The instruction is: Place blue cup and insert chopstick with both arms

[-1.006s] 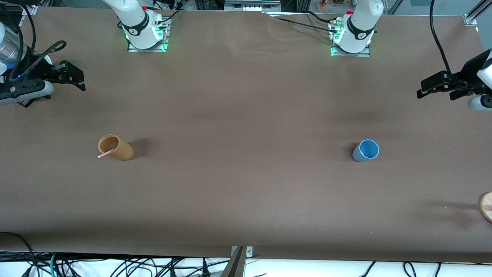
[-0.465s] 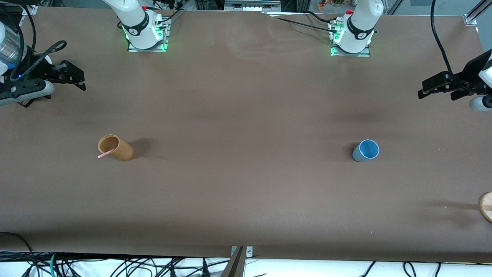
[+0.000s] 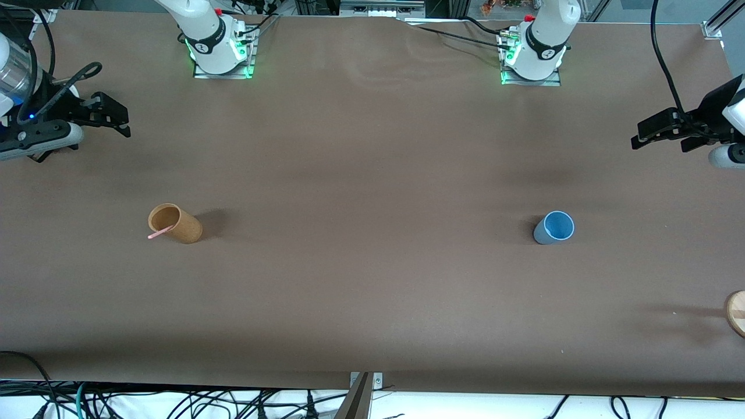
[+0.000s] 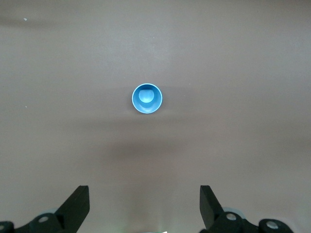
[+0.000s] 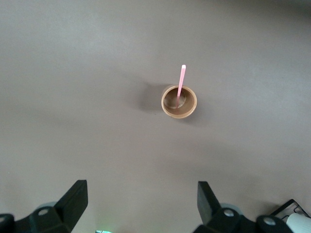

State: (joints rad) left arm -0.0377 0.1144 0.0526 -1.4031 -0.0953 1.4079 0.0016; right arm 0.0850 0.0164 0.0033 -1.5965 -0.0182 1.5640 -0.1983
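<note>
The blue cup (image 3: pixel 554 227) stands upright on the brown table toward the left arm's end; it also shows in the left wrist view (image 4: pixel 146 98). The pale-pink chopstick (image 3: pixel 159 233) leans in the tan cork cup (image 3: pixel 174 223) toward the right arm's end; the right wrist view shows the chopstick (image 5: pixel 181 83) in that cup (image 5: pixel 179 102). My left gripper (image 3: pixel 657 131) is open and empty, held high at the left arm's end of the table. My right gripper (image 3: pixel 113 117) is open and empty, held high at the right arm's end.
A round wooden disc (image 3: pixel 737 312) lies at the table's edge at the left arm's end, nearer to the front camera than the blue cup. Cables hang below the table's front edge.
</note>
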